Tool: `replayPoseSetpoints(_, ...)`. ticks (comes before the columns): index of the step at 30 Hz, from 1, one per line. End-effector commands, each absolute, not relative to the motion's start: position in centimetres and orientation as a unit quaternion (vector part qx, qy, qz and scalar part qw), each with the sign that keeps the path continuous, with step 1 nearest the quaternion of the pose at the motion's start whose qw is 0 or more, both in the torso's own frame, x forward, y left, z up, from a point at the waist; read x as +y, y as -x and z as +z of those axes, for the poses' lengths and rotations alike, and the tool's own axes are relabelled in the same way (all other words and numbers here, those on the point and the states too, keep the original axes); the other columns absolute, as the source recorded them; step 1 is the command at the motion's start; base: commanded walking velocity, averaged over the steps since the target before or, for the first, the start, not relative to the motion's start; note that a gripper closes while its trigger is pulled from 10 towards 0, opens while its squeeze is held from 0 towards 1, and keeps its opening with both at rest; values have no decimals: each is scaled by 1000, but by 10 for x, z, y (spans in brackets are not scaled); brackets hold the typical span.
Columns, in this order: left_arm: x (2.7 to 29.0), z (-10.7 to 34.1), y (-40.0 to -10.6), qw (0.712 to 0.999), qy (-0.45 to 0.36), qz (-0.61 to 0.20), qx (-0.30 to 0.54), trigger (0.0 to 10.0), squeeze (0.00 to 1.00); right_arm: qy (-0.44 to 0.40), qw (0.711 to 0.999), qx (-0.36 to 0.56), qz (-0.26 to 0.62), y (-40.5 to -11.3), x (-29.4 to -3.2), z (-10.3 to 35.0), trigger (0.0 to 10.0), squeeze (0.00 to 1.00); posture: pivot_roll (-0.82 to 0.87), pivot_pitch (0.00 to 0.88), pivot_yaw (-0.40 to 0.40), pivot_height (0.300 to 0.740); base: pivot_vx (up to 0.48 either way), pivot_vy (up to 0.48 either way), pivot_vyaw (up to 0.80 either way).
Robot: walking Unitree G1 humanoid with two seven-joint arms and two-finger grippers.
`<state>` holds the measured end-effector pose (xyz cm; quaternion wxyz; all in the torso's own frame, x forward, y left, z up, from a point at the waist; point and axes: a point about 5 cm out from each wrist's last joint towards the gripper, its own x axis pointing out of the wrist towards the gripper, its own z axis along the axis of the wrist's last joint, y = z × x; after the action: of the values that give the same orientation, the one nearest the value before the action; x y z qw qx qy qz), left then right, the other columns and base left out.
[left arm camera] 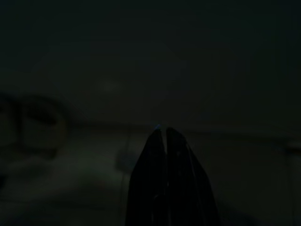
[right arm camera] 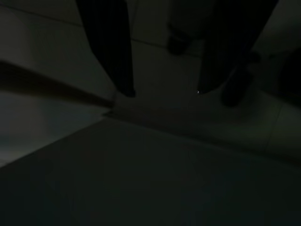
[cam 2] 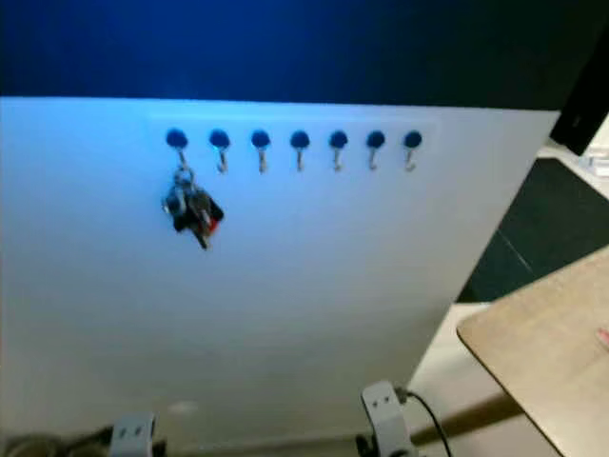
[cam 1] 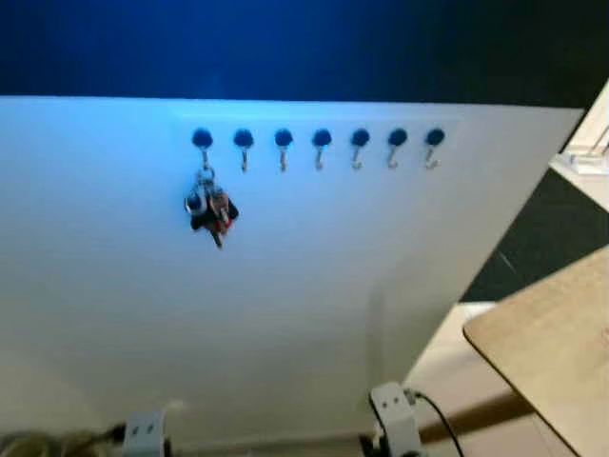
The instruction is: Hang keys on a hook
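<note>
The left gripper has its jaws pressed together with nothing between them, and it points down toward a dim floor in the left wrist view. The right gripper has its jaws spread wide apart and also empty, over dark floor tiles and a pale edge that is too dim to name. Both arms hang low, their wrist housings just in view at about 6 o'clock of the head view.

From the jaws, the keys lie up and away, toward 11 o'clock in the head view. They hang from the leftmost hook of a row of seven blue-capped hooks on a white board. The bunch dangles straight down, its long axis vertical, the ring over the hook and the dark fobs with a red tag below. By this look the hanging is already done, and neither arm needs to reach. If one did, the left arm is the nearer, since the keys sit on the left side of the board.

The other six hooks run toward 1 o'clock and are bare. A wooden surface juts in at 4 o'clock, well apart from the keys. Nothing stands between the arms and the board.
</note>
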<state>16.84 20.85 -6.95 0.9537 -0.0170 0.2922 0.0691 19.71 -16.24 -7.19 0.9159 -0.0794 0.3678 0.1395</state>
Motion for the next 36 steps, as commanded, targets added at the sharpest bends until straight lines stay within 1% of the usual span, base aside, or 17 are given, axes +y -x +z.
replayPoseSetpoints(1,207,-73,-162,950,19,71,303,10000,0,80,916,366,144,-199,-159,-71,10000,0,81,37,-69,740,0,0,800)
replayPoseSetpoints(8,206,-73,-163,951,15,68,301,10000,0,79,918,363,142,-200,-158,-70,10000,0,81,35,-66,740,0,0,800)
replayPoseSetpoints(9,206,-72,-163,951,14,68,301,10000,0,77,922,352,138,-202,-158,-69,10000,0,81,35,-65,740,0,0,475)
replayPoseSetpoints(10,207,-72,-164,952,13,66,300,10000,0,63,925,357,116,-203,-161,-69,10000,0,81,35,-64,740,0,0,0)
replayPoseSetpoints(15,207,-72,-165,952,11,64,299,10000,0,61,924,359,116,-203,-161,-69,10000,0,80,34,-63,740,0,0,0)
replayPoseSetpoints(16,206,-71,-166,953,0,48,299,10000,0,61,924,360,115,-202,-162,-69,10000,0,79,31,-61,740,0,-480,0)
replayPoseSetpoints(19,204,-71,-167,953,-8,36,300,10000,0,60,924,360,113,-202,-162,-69,10000,0,79,31,-61,740,0,-480,0)
replayPoseSetpoints(24,202,-71,-167,953,-11,30,302,10000,0,60,924,361,112,-202,-162,-70,10000,0,76,29,-57,740,0,-480,0)
replayPoseSetpoints(27,202,-73,-167,949,3,46,311,10000,0,58,924,362,109,-201,-163,-70,10000,0,75,27,-56,740,0,0,0)
replayPoseSetpoints(36,203,-74,-166,948,2,44,316,10000,0,56,924,364,108,-200,-163,-71,10000,0,77,25,-53,740,0,0,0)
